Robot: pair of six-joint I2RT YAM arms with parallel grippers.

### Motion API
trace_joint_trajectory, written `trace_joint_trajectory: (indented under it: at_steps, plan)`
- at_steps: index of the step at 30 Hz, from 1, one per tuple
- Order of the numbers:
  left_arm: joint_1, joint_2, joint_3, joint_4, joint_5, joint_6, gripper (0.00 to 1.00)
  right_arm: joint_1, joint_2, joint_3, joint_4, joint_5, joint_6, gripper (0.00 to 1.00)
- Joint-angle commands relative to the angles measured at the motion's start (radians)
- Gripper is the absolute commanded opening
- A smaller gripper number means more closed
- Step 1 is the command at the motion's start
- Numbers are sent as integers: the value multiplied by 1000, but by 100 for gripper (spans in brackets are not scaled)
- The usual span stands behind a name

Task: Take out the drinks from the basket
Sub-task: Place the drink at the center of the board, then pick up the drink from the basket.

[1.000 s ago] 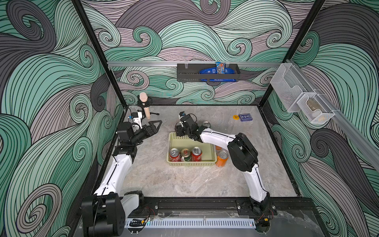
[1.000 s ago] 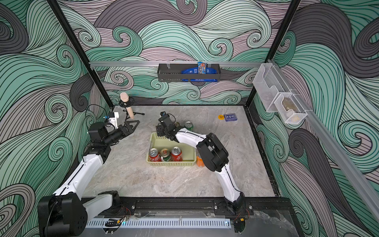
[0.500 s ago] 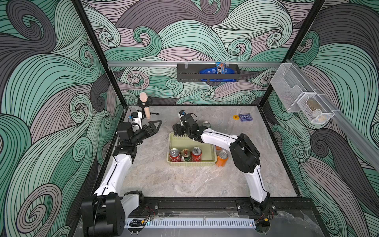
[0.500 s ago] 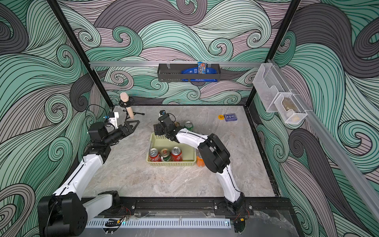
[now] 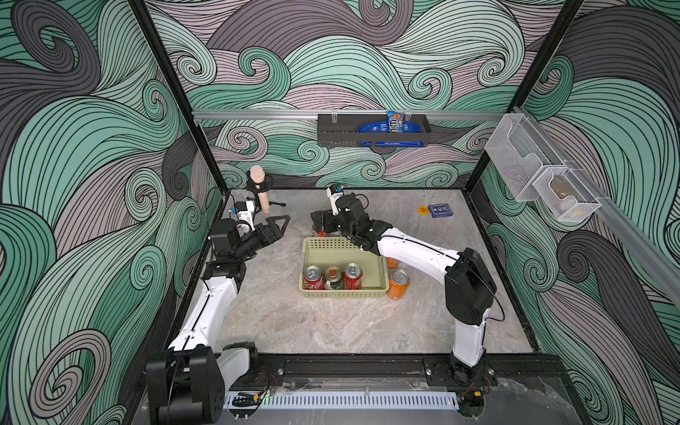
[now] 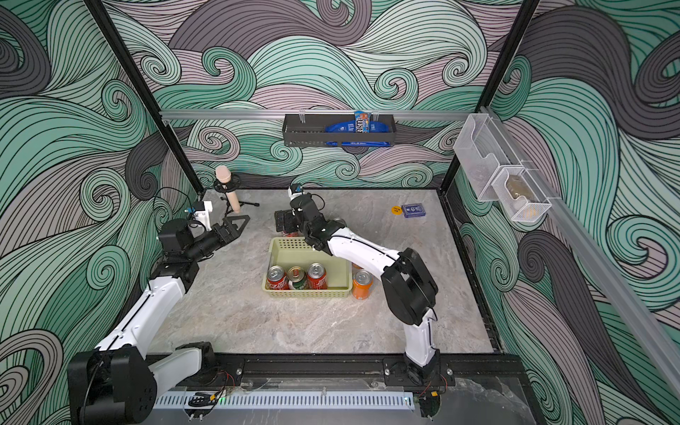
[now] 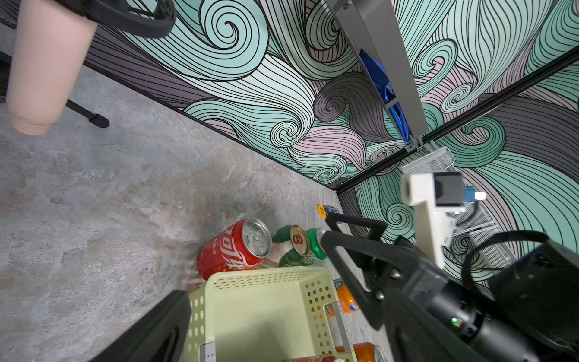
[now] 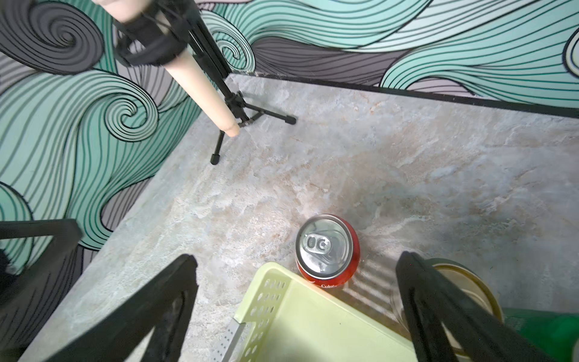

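Right wrist view shows the right arm stretched over the basket's (image 8: 313,329) far corner, right gripper (image 8: 297,260) jaws spread wide; 1 red can (image 8: 327,247) stands upright between them, touching neither, on the table (image 8: 407,172) just outside the basket.

The left arm (image 5: 211,309) and right arm (image 5: 415,254) have white shells, black joints, thin black cables.

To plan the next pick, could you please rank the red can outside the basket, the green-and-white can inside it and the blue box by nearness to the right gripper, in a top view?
1. Red can, partly under the right gripper, just behind the basket.
2. Green-and-white can, middle of the basket's near row.
3. Blue box, well off to the right.
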Motion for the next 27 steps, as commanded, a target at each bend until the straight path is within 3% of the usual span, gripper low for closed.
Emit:
trace_joint_trajectory:
  at_steps: [1, 14, 21, 27]
  plan:
    - [-7, -11, 0, -10, -11, 29, 99, 6, -95, -37, 18, -8, -15, 98]
    - [-21, 3, -3, -7, 4, 23, 99, 6, -446, -389, -43, -138, -92, 100]
    - [-51, 17, 7, -29, 3, 32, 99, 3, -447, -477, -190, -194, -115, 97]
    - [-77, -4, 17, -68, -46, 67, 99, 5, -472, -551, -197, -228, -107, 97]
